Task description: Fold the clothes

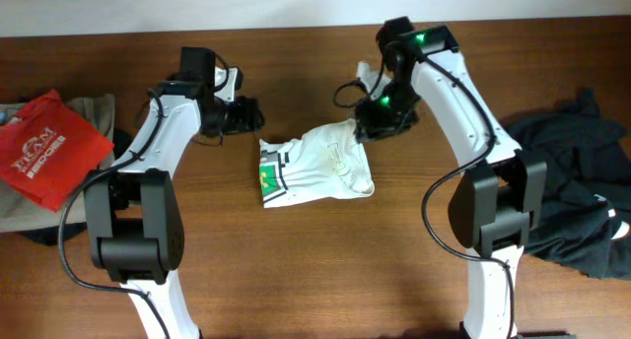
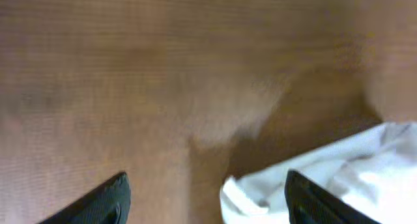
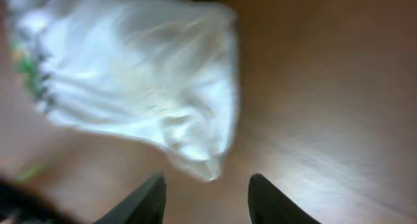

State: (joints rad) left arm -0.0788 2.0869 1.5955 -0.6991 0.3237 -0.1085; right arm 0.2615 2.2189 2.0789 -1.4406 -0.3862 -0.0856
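The left gripper (image 1: pixel 245 114) hovers with jaws wide apart at the left edge of the bunched white cotton T-shirt (image 1: pixel 317 164), green print showing, mid-bench (image 1: pixel 315 270). The right gripper (image 3: pixel 207 201), jaws parted and empty, hangs at its right corner.

Left gripper (image 2: pixel 205 178), jaws apart, hovers beside the white T-shirt (image 2: pixel 352 165).

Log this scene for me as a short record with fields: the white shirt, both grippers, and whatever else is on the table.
white T-shirt: bunched mid-table, green print showing, not folded flat
left gripper: open, at the shirt's edge, holding nothing
right gripper: open, just off a shirt corner
red shirt: far left, white lettering
black garments: far right
table: brown wood
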